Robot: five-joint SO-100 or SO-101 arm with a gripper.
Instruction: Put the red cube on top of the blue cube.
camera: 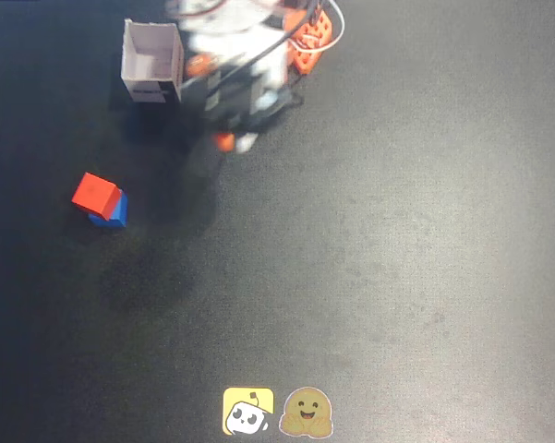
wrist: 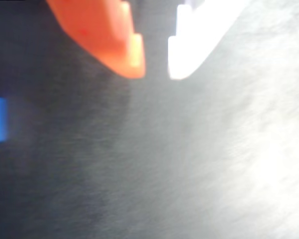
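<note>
One white box (camera: 151, 63) looks empty; red cube (camera: 94, 193) tops blue cube (camera: 114, 214); fingers (wrist: 131, 50) released.

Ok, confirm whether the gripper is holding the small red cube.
No: in the overhead view the red cube sits atop the blue cube, away from the gripper.

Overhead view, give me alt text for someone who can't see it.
A red cube sits on top of a blue cube, shifted off-center, at the left of a dark table. The blurred robot arm is at the top, apart from the cubes, with a white box beside it and two cartoon stickers at the bottom edge.
</note>
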